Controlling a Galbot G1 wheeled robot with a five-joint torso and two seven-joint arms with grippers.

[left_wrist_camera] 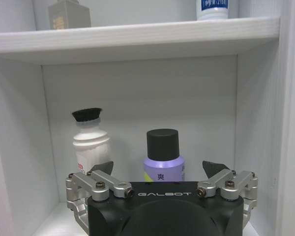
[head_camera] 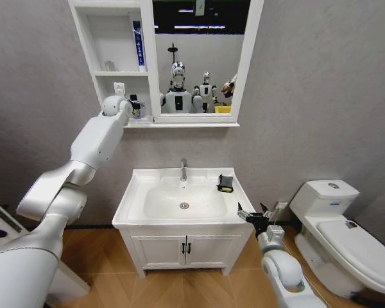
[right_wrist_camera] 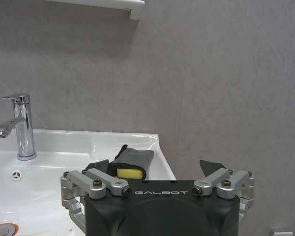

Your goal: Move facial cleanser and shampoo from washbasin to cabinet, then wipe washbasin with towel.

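Note:
My left gripper (head_camera: 134,106) (left_wrist_camera: 160,168) is open at the mouth of the cabinet's (head_camera: 115,70) lowest compartment. Just beyond its fingers stand a purple bottle with a black cap (left_wrist_camera: 162,153) and a white bottle with a black cap (left_wrist_camera: 91,142). I cannot tell which is the shampoo and which the facial cleanser. The dark towel (head_camera: 226,183) (right_wrist_camera: 132,160) with a yellow-green edge lies on the washbasin's (head_camera: 138,192) back right rim. My right gripper (head_camera: 252,211) (right_wrist_camera: 155,167) hangs open at the basin's front right corner, short of the towel.
A blue-and-white tube (head_camera: 138,45) and a small grey bottle (left_wrist_camera: 69,14) stand on the shelf above. The chrome tap (head_camera: 183,170) rises at the basin's back. A mirror (head_camera: 199,58) adjoins the cabinet. A white toilet (head_camera: 343,237) stands to the right, and a two-door vanity (head_camera: 186,250) sits below.

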